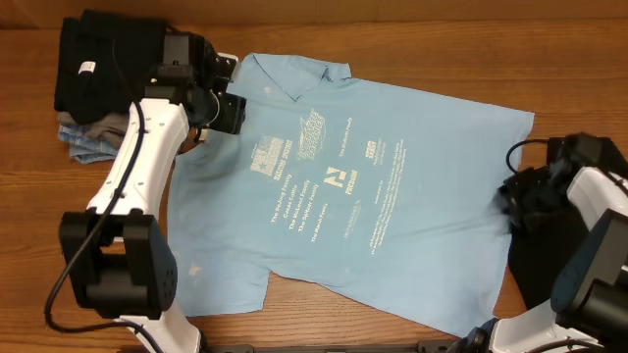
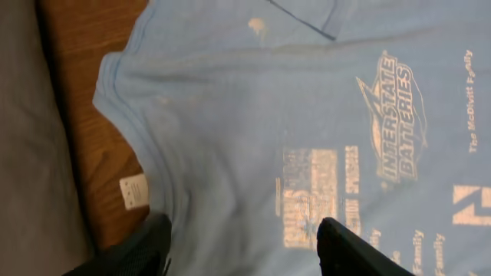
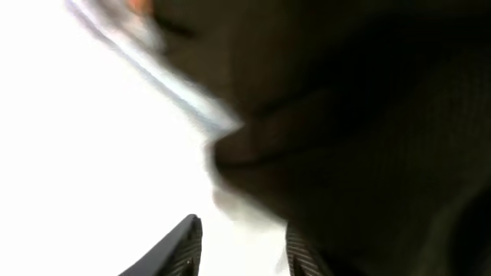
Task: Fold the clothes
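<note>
At the far left the overhead view shows a folded black garment (image 1: 98, 54) on top of a grey-and-blue pile (image 1: 83, 137), off to the outer side of the left gripper (image 1: 228, 110). The left wrist camera catches only a grey strip of cloth at its edge. The left gripper hangs over the shoulder of the light-blue T-shirt (image 1: 363, 186), which lies spread flat, print up, across the wooden table (image 1: 412, 59). Only the wrist view shows its jaws: they stand wide apart, released, with bare blue cloth between the two fingers (image 2: 146, 249) and the collar and pale lettering ahead of them. A small white label (image 2: 133, 192) sits just ahead of one finger, at the shirt's collar over the wood. At the shirt's right edge the overhead view places the right gripper (image 1: 512, 204), with a second black garment (image 1: 530, 270) just beside it. The right wrist view is blurred and washed out. Two fingertips (image 3: 180, 245) show at the bottom with dark cloth ahead of them, and I cannot tell whether these jaws grasp anything.
</note>
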Robot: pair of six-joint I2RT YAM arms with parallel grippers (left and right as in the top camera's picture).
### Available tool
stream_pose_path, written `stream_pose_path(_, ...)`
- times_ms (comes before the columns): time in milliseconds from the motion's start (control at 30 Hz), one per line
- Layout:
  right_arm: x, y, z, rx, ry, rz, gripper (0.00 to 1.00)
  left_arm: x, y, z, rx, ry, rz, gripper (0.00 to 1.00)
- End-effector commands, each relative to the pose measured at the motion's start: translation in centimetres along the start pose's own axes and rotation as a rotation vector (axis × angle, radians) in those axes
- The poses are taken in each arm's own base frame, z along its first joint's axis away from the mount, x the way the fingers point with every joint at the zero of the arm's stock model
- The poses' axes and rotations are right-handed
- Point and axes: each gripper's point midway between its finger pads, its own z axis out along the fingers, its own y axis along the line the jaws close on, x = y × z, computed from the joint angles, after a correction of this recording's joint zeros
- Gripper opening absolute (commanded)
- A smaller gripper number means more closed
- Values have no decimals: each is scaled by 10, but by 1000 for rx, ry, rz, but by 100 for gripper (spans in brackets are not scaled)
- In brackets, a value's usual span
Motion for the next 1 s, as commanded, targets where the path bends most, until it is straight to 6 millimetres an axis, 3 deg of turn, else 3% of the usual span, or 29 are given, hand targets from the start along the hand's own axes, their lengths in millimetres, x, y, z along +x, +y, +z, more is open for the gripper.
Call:
stream_pose_path(0,-12,61,-53,-238,-42,-139,41,0,-3,30,36,18,34,61)
stream_pose_path(133,0,100,-106,-409,-72,-258,41,2,1,72,40,25,47,45)
stream_pose_path(233,14,112,-127,-456,-83,-314,41,6,6,101,32,30,47,38)
stream_pose_path(333,30,112,-134,-452,-68,-339,41,14,17,127,-5,46,26,29)
stream_pose_path(467,50,110,-128,-407,-21,-384,41,26,44,152,-128,70,-33,22)
stream_pose_path(600,59,105,-118,-317,-20,-409,41,33,77,158,-268,77,-107,24)
stream_pose_path(700,66,108,-114,-285,-27,-445,41,29,89,157,-259,47,-143,32)
stream_pose_path(967,57,104,-108,-200,-94,-411,45,3,82,143,-181,17,-174,53)
